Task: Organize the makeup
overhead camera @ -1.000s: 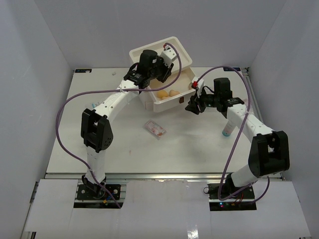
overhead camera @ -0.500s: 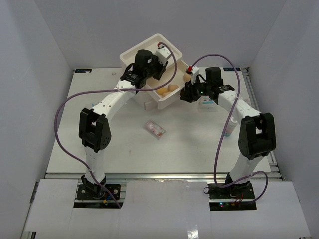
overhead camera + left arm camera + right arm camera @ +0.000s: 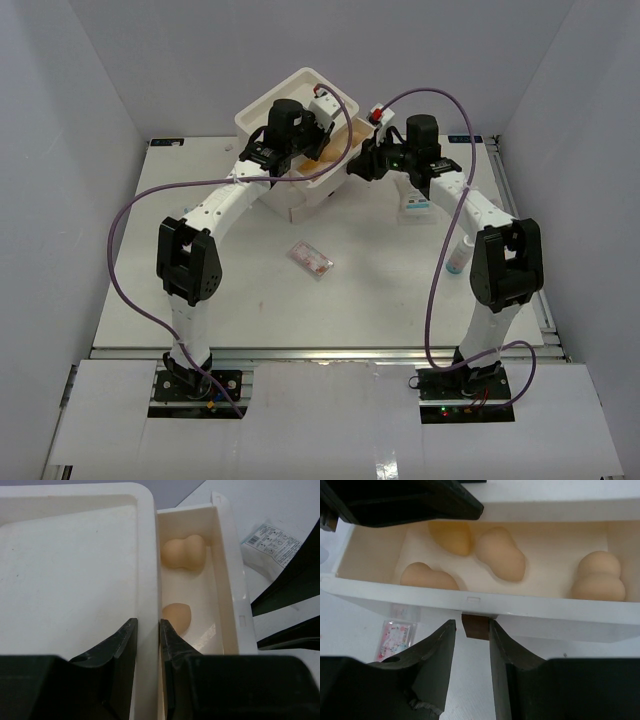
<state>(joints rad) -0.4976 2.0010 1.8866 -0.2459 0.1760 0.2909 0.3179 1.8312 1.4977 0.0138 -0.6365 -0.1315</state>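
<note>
Four tan sponges lie in the open drawer (image 3: 485, 605) of the cream box (image 3: 262, 110): one sponge (image 3: 427, 575), a second (image 3: 451, 537), a third (image 3: 501, 552) and a fourth (image 3: 600, 577). My left gripper (image 3: 148, 630) is shut on the box's top rim (image 3: 147, 555) and holds the box tilted. My right gripper (image 3: 472, 627) is part open in front of the drawer's brown handle (image 3: 476, 627). The flat clear case (image 3: 311, 259) lies mid-table. The white-and-blue bottle (image 3: 457, 262) stands at the right. The clear packets (image 3: 418, 205) lie under the right arm.
The box sits at the table's back centre, close to the rear wall. Both arms reach over the back half of the table (image 3: 250, 300). Purple cables loop out from each arm. The table's right edge runs close to the bottle.
The box has shifted back and to the left in my left gripper's hold and tilted more. My right gripper has followed left and back with the drawer front.
</note>
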